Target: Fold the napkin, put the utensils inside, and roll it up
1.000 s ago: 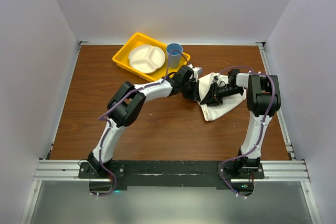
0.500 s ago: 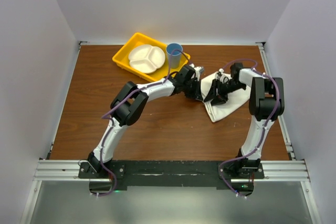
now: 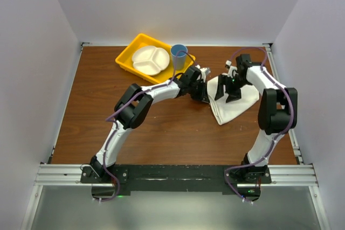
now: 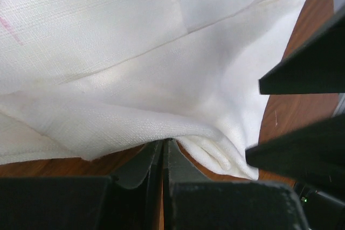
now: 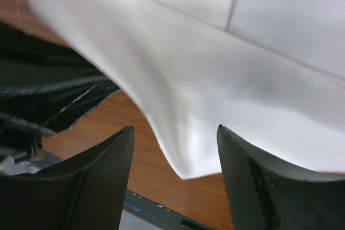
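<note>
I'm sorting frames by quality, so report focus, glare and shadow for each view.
Top external: sharp and evenly lit, only soft shadows on the table, napkin bright with faint folds. Left wrist: napkin weave crisp, the shut left claw dark and soft at the bottom edge. Right wrist: soft throughout, the open right claw blurred, grey shading along the napkin's lower fold.

A white napkin filled the top and right of the view, thin and soft, crossed by straight crease lines. Its lowest rounded corner dipped into the gap of the right gripper, whose two black fingers stood well apart and clamped nothing. Brown wooden worktop showed beneath. Dark black machine parts crowded the left edge, partly under the cloth.
</note>
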